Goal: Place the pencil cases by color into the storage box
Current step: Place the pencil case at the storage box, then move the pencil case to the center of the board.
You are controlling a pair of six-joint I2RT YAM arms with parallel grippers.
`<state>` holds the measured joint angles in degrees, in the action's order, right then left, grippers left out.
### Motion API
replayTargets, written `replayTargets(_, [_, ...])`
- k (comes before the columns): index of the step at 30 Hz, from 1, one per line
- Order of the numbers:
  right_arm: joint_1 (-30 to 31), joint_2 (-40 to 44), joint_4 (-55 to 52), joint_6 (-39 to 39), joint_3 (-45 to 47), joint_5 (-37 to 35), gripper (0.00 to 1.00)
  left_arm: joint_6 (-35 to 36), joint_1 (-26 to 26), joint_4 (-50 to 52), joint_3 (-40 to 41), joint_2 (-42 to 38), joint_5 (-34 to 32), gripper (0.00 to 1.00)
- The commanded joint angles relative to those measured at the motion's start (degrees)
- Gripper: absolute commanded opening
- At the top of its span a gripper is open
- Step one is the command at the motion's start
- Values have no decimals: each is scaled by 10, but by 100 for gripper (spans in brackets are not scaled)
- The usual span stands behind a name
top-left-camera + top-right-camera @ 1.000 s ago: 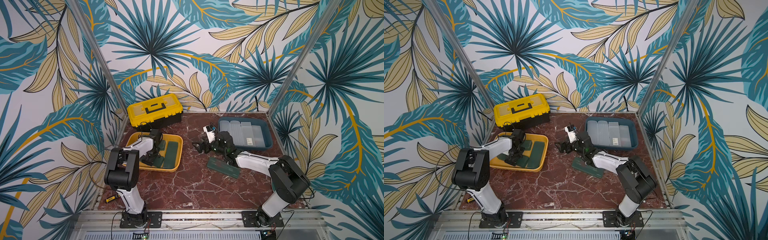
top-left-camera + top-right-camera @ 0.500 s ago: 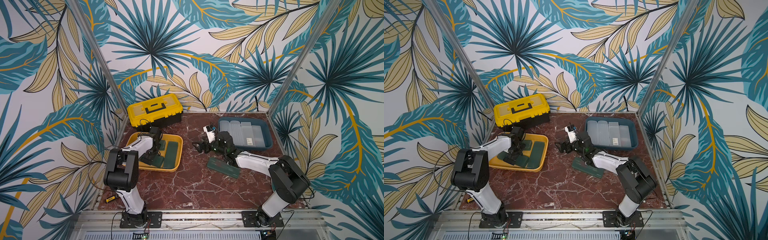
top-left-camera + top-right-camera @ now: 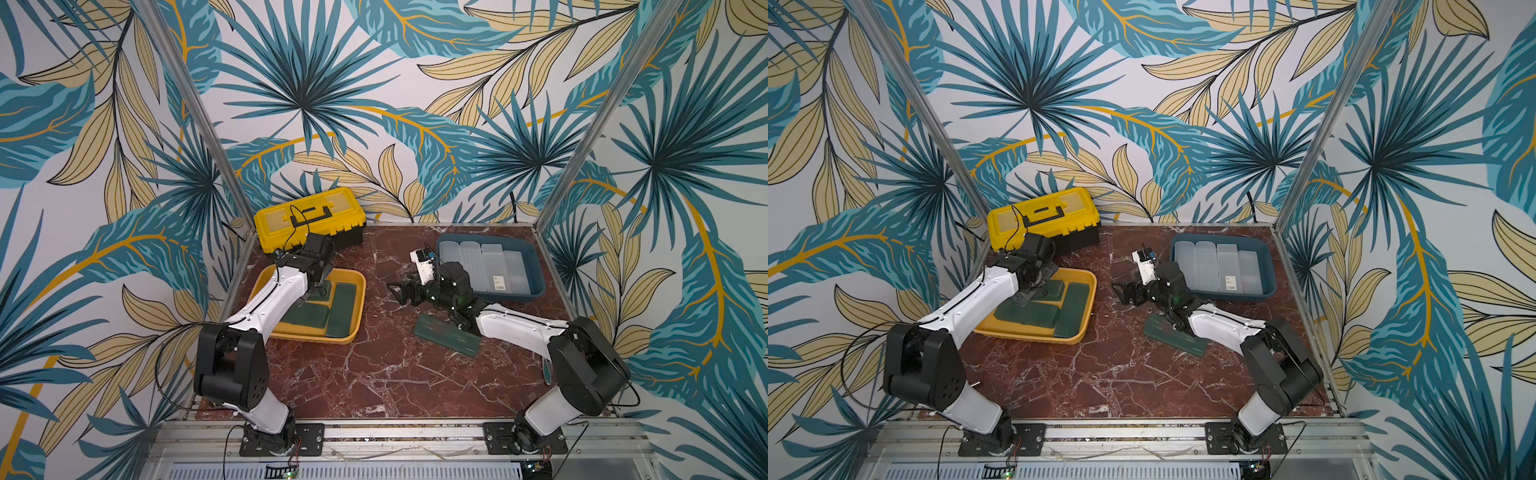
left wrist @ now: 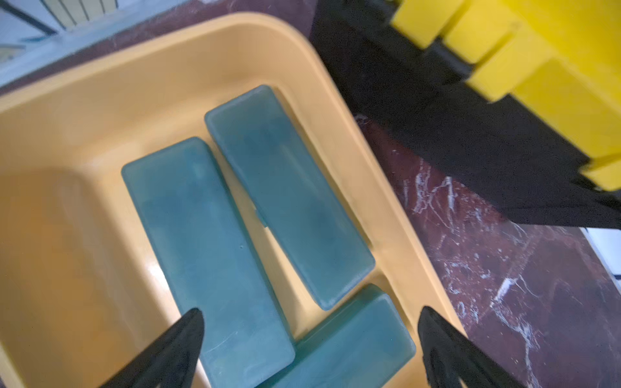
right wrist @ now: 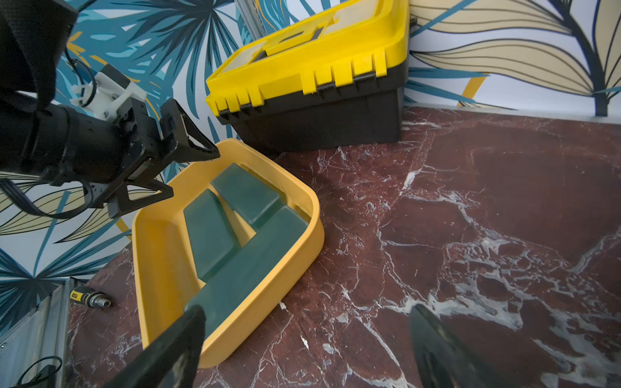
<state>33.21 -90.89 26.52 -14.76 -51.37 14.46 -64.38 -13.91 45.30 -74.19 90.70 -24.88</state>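
The red marble bench [image 3: 374, 374] carried everything. The yellow-and-black toolbox [image 3: 309, 216] stood just behind the yellow tray [image 3: 316, 337], its lower front hidden by the left arm in both top views. The blue tray [image 3: 511, 297] sat well apart from the yellow tray, toward the robot's right. It held frosted white pencil cases [image 3: 469, 257] side by side, their edges too faint to count surely.

Three dark green pencil cases [image 4: 205, 242] lay inside the yellow tray, one cut off by the wrist picture's edge. A fourth green case [image 3: 444, 338] lay on the bench between the two trays, part of its back edge hidden under the right arm.

The left tool [image 4: 312, 319] hung over the yellow tray, jaws wide apart and empty. The right tool [image 5: 307, 310] hovered beside that tray, also spread and holding nothing. A small yellow-and-black object [image 5: 89, 299] lay near the yellow tray's front corner, too small to identify.
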Motion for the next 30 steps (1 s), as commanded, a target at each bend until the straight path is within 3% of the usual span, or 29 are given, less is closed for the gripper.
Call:
replayTargets(1, [1, 32, -22, -10, 11, -14, 94, 107, -17, 2, -45, -23, -49, 100])
replayTargets(8, [-9, 84, -55, -36, 24, -76, 95, 329, -55, -73, -62, -38, -8, 100])
replayTargets(13, [-19, 124, -107, -72, 22, -147, 95, 477, -92, -168, -37, -60, 94, 100])
replayTargets(19, [-38, 162, -246, -125, -10, -232, 95, 565, -115, -219, -11, -74, 211, 100])
replayTargets(22, [-63, 187, -297, -169, -9, -228, 95, 605, -138, -233, 6, -73, 278, 99])
replayTargets(30, [-114, 249, -425, -232, 5, -230, 95, 714, -233, -233, 24, -53, 304, 99])
